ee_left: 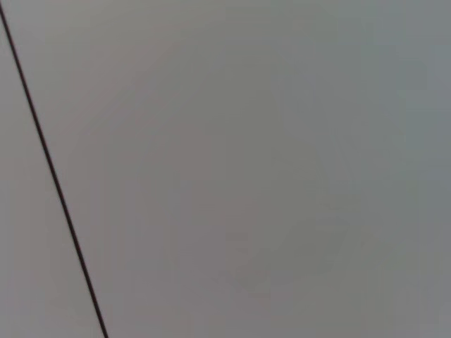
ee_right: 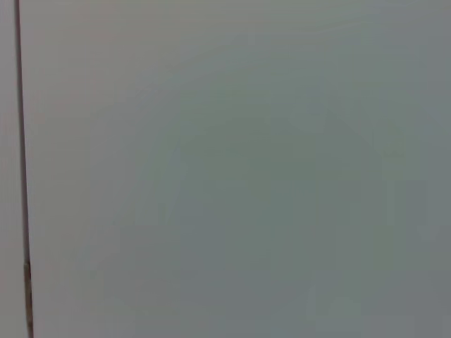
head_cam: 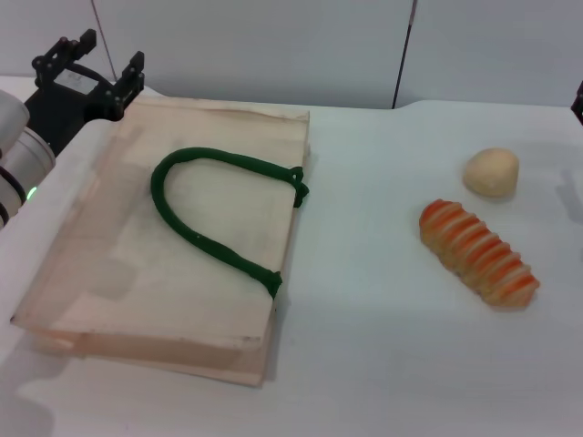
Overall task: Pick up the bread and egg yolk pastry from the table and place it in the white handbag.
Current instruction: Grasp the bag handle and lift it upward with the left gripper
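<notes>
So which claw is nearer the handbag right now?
Left. The left claw hangs at the handbag's far left corner. The right claw isn't in view; only a dark sliver shows at the head view's right edge, beyond the pastry and bread.

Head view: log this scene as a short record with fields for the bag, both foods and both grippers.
white handbag: lying flat on the table's left side, green handle resting on top
bread: on the table, right side, apart from the bag
egg yolk pastry: just behind the bread, not touching it
left gripper: raised at the bag's far left corner, fingers apart, holding nothing
right gripper: not in view
in bag: neither food yet
table: white surface
</notes>
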Controlling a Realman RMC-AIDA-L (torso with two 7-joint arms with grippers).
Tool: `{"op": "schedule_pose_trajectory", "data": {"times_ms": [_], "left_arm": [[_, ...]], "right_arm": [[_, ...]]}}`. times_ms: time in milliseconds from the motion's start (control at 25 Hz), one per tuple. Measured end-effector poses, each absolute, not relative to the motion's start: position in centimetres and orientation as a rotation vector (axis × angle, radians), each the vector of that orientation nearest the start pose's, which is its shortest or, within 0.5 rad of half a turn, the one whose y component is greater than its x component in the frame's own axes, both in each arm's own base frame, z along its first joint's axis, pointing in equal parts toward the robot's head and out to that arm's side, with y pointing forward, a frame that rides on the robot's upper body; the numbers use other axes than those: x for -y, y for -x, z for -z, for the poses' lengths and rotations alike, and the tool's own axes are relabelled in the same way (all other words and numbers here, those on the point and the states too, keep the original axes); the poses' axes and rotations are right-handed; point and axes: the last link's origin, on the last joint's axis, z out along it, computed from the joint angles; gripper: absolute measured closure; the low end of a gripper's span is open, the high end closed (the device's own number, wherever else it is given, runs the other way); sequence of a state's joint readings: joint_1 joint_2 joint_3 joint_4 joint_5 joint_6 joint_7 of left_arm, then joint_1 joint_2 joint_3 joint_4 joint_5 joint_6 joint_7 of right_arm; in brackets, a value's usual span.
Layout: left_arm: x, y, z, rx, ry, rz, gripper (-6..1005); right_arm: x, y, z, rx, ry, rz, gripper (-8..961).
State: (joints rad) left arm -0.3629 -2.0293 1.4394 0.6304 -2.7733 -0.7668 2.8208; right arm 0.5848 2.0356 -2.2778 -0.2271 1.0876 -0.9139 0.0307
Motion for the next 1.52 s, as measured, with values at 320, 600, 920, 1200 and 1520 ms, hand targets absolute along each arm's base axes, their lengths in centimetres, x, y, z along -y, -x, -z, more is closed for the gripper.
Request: {"op": "schedule_pose_trajectory", "data": {"times_ms": [320, 600, 920, 1200, 1520], "left_arm": [[-39.0, 28.9, -3.9, 0.263, 1.775, 0.541, 357], [-39.0, 28.9, -3.8, 0.264, 1.778, 0.536, 488], [-39.1, 28.9, -3.8, 0.27, 1.774, 0.537, 507], [-39.1, 28.8, -3.8, 0.277, 1.773, 0.544, 429], [-39.2, 27.5, -3.2, 0.37, 1.811, 0.598, 244]], "right_arm": [[-39.5, -31.2, -0.1, -0.636, 1.52, -0.6, 118], [-39.6, -31.2, -0.1, -0.637, 1.522, -0.599, 118], [-39.6, -31.4, 0.1, -0.651, 1.53, -0.582, 118], [-39.7, -31.3, 0.0, -0.65, 1.53, -0.582, 118], [-39.5, -32.0, 0.1, -0.667, 1.536, -0.551, 118]]}}
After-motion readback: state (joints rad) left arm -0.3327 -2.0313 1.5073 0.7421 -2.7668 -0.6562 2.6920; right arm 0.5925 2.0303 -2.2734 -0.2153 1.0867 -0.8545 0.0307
